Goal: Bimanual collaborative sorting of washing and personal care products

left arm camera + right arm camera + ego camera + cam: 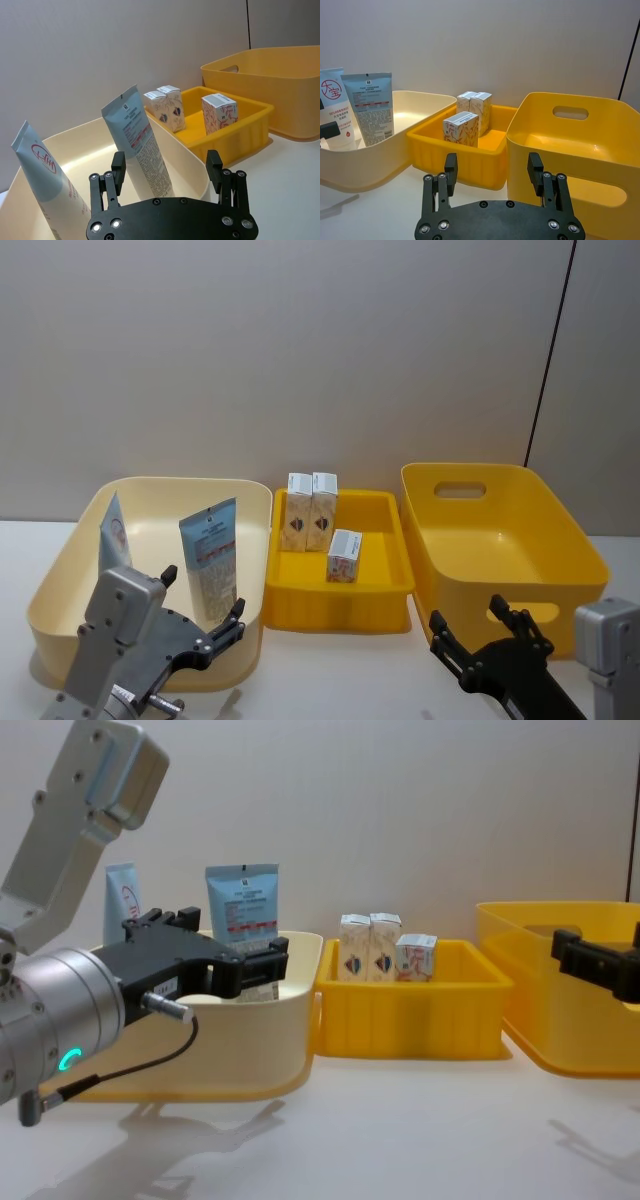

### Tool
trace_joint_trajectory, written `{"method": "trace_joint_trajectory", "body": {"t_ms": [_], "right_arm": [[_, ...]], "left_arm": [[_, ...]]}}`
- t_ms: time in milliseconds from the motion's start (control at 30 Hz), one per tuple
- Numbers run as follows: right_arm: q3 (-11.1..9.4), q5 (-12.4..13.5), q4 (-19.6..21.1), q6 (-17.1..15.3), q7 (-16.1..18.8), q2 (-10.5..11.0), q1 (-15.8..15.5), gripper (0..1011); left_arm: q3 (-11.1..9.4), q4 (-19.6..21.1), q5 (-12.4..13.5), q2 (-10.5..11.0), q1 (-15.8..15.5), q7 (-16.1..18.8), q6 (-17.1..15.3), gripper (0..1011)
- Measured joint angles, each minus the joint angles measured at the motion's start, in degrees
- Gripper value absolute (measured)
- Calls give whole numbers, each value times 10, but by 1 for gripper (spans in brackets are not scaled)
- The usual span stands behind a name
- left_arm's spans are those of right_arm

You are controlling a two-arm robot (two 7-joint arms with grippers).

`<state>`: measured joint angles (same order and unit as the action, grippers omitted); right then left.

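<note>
Left gripper (205, 592) and right gripper (468, 612), both wide open and empty

The left one hangs at the near wall of the cream bin (170, 483), where the pouch (208, 550) and the tube (113, 535) lean upright. Both look light, soft and smooth, so the flat upper end seems the best hold. The cartons (312, 502) in the tray (340, 592) look stiff but easy to crush.
</note>
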<state>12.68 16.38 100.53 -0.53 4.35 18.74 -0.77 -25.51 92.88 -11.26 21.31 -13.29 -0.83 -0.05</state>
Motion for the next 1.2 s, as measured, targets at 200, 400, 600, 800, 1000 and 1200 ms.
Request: {"method": "trace_joint_trajectory", "body": {"t_ms": [200, 400, 600, 800, 1000, 1200], "right_arm": [[0, 0, 0, 0, 0, 0, 0, 876], [0, 0, 0, 0, 0, 0, 0, 875], [0, 0, 0, 0, 0, 0, 0, 875], [0, 0, 0, 0, 0, 0, 0, 875], [0, 0, 0, 0, 0, 0, 0, 875], [0, 0, 0, 0, 0, 0, 0, 875]], "left_arm": [[0, 0, 0, 0, 0, 0, 0, 1002], [0, 0, 0, 0, 0, 0, 0, 1001], [0, 0, 0, 0, 0, 0, 0, 1002], [0, 0, 0, 0, 0, 0, 0, 1002], [0, 0, 0, 0, 0, 0, 0, 1002], [0, 0, 0, 0, 0, 0, 0, 1002]]}}
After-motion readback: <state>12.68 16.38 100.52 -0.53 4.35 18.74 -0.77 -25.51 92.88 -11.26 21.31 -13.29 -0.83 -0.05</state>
